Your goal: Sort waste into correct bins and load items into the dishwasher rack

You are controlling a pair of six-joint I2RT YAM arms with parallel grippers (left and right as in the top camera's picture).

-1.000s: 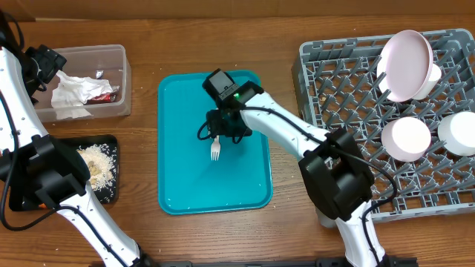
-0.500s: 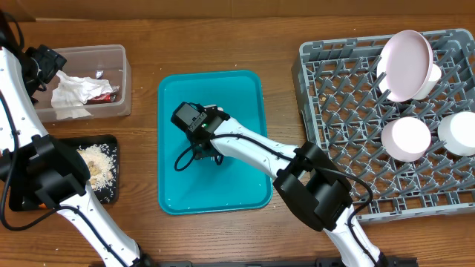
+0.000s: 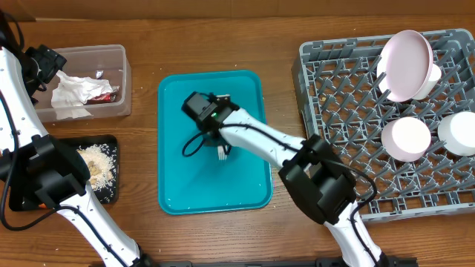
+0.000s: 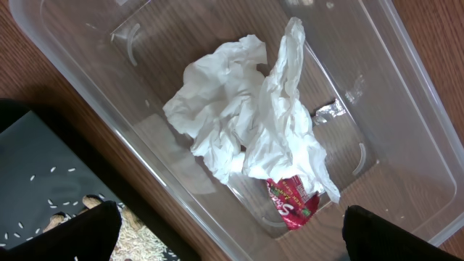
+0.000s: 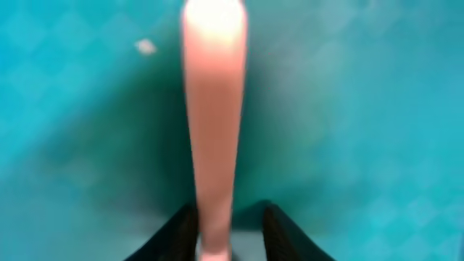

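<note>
My right gripper [image 3: 217,141] is over the teal serving tray [image 3: 178,185], closing on the handle of the white plastic fork [image 3: 221,153]. The fork's tines stick out past the gripper's tip. In the right wrist view the fork [image 5: 214,109] runs up from between the fingers [image 5: 232,232], close against the left one. My left gripper [image 3: 41,63] is open and empty above the clear tub [image 3: 119,55]. The tub holds crumpled napkins [image 4: 239,123] and the red-and-white wrapper [image 4: 290,203]. The black tray [image 3: 111,141] holds beige scraps [image 3: 96,163]. The carrot and the wooden stick are out of view.
The grey dishwasher rack [image 3: 334,81] stands at the right, with a white plate [image 3: 406,55] upright at the back and two white bowls [image 3: 406,139] [image 3: 460,133] upside down. The right arm's links stretch across the gap between the teal tray and the rack.
The right wrist swung left over the tray, then came back to the right. The fork's tines now show slightly further right. The left arm has not moved.
</note>
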